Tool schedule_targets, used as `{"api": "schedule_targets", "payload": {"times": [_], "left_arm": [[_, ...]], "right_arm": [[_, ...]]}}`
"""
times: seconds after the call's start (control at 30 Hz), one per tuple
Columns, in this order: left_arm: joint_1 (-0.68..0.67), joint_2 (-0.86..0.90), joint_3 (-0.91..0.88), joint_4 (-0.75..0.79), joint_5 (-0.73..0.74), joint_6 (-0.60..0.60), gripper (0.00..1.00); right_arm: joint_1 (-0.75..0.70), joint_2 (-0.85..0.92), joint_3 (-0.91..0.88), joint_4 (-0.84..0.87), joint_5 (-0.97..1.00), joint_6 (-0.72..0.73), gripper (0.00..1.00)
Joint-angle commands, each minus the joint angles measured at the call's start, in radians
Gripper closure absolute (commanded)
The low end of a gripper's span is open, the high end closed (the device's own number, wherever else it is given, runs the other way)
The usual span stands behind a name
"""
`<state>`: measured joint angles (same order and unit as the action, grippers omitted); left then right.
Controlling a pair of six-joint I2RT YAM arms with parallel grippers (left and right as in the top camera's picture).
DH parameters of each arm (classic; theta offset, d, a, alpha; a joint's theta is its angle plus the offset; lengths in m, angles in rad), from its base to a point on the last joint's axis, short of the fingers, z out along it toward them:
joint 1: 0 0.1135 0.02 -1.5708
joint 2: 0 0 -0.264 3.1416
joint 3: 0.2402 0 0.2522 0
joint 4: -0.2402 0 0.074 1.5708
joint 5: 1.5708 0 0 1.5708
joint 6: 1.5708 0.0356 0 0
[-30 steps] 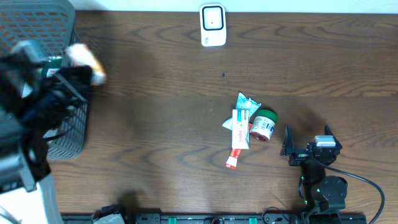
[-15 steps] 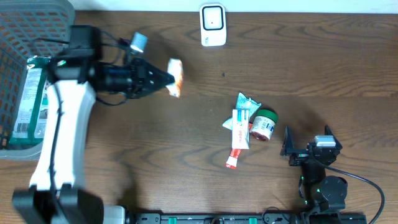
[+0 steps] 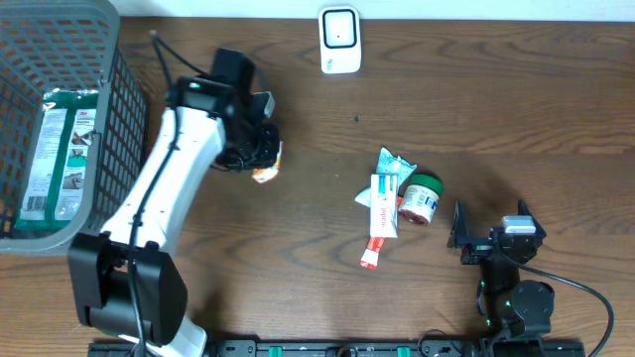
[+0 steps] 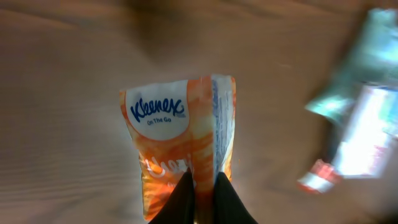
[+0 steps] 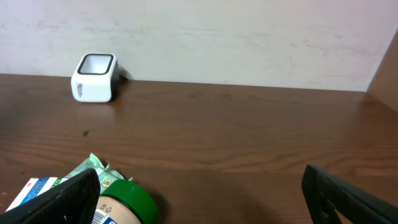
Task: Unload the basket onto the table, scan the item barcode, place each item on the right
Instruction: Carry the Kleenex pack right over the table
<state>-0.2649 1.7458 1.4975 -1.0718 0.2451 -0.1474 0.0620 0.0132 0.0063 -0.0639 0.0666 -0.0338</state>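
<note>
The item is an orange and white Kleenex tissue pack, hanging above the table left of centre. My left gripper is shut on the pack's upper edge, with its black fingers pinching the wrapper; from overhead the left gripper points downward. The white barcode scanner stands at the table's far edge, also visible as a small white box in the right wrist view. My right gripper rests at the front right, open and holding nothing.
A grey mesh basket at the far left holds a green package. In the middle lie a toothpaste box, a green pouch and a green-lidded jar, which sits just left of the right gripper.
My left arm has swung from the basket out over the table with the tissue pack, and the pack now points downward closer to the table. The right arm has not moved.
</note>
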Motion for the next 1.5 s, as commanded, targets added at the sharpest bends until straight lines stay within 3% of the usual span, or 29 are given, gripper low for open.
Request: {"api": "schedule_targets", "payload": {"times": [0.0,0.17,0.3,0.33,0.4,0.47,0.67,0.77,0.83,0.9,1.07,1.47], "left_arm": [[-0.081,0.007,-0.058,0.044,-0.291,-0.058,0.92],[-0.135,0.028,-0.151,0.136,-0.393,-0.19,0.89],[-0.138,0.06,-0.211,0.213,-0.415,-0.214,0.88],[-0.138,0.065,-0.219,0.226,-0.414,-0.214,0.83],[-0.138,0.073,-0.228,0.244,-0.414,-0.214,0.5],[-0.136,0.069,-0.221,0.246,-0.414,-0.196,0.33],[-0.055,0.019,-0.138,0.194,-0.365,-0.179,0.2],[0.013,0.007,-0.136,0.193,-0.233,-0.178,0.24],[0.058,0.014,-0.153,0.187,-0.113,-0.168,0.44],[0.092,0.027,-0.183,0.188,-0.021,-0.168,0.5],[0.13,0.05,-0.287,0.233,0.14,-0.168,0.56],[0.131,0.05,-0.486,0.521,0.145,-0.285,0.59]], "right_arm": [[0.002,0.0,-0.001,-0.004,-0.001,-0.005,0.01],[0.002,0.0,-0.001,-0.004,0.0,-0.005,0.01],[0.002,0.0,-0.001,-0.004,0.0,-0.005,0.01],[0.002,0.0,-0.001,-0.004,-0.001,-0.005,0.01],[0.002,0.0,-0.001,-0.004,0.0,-0.005,0.01],[0.002,0.0,-0.001,-0.004,0.0,-0.005,0.01],[0.002,0.0,-0.001,-0.004,-0.001,-0.005,0.01],[0.002,0.0,-0.001,-0.004,0.0,-0.005,0.01],[0.002,0.0,-0.001,-0.004,-0.001,-0.005,0.01],[0.002,0.0,-0.001,-0.004,-0.001,-0.005,0.01],[0.002,0.0,-0.001,-0.004,0.0,-0.005,0.01],[0.002,0.0,-0.001,-0.004,0.0,-0.005,0.01]]}}
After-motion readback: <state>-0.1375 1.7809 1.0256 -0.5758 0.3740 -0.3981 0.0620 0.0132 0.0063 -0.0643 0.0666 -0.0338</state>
